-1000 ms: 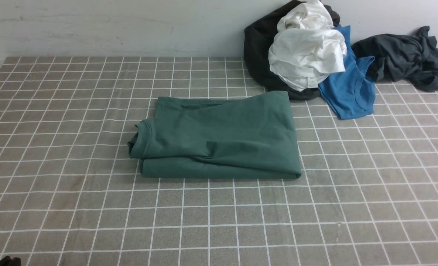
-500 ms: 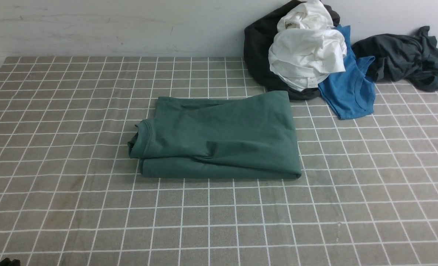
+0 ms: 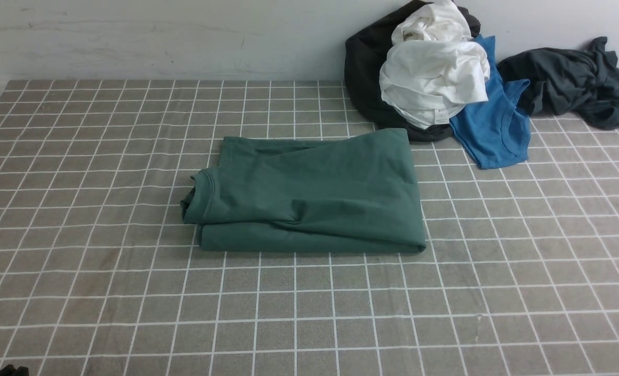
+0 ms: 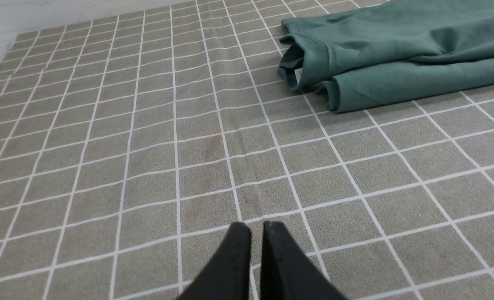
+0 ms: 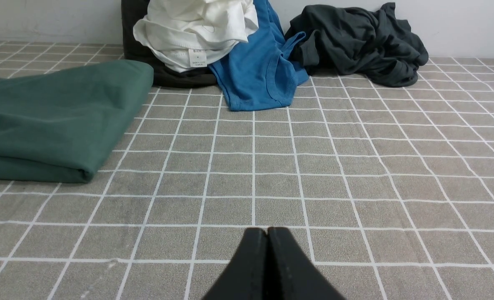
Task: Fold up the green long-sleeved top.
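Peeking from the green long-sleeved top [image 4: 380,62], a white label [image 4: 298,76].

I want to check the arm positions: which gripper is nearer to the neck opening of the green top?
Left. The left gripper is shut above the cloth on the collar side of the green long-sleeved top. The right gripper, shut, faces its opposite folded end.

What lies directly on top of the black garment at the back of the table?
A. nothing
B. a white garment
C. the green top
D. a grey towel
B: the white garment is piled on the black garment, beside the blue shirt; the green top lies folded apart.
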Controlling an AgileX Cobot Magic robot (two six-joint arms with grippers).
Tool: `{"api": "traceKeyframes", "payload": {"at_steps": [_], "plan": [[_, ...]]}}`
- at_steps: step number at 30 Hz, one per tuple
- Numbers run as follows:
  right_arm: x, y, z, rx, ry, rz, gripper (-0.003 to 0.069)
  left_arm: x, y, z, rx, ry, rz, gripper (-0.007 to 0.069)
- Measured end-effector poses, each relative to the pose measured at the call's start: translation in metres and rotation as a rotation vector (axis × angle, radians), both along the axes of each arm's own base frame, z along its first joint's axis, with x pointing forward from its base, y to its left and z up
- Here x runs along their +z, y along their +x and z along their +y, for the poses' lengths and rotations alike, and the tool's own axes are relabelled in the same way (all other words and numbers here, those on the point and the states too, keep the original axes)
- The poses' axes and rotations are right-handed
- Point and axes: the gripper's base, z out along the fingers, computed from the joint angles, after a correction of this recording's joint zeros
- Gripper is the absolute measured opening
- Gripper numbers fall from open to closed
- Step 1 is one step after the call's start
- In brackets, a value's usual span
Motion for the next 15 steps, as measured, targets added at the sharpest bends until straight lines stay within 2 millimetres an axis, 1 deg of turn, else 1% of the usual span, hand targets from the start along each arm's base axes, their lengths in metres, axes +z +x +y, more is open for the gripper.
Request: {"api": "traceKeyframes", "payload": {"at_steps": [8, 15], "plan": [[0.0000, 0.0000, 0.0000, -0.003, 0.017, 0.000, -0.0013, 0.0000, 0.0000, 0.0001, 0.002, 0.000, 0.000, 0.0026], [0.0000, 0.0000, 0.0000, -0.003, 0.017, 0.000, -0.0013, 0.0000, 0.0003, 0.0025, 0.048, 0.000, 0.000, 0.0026]]}}
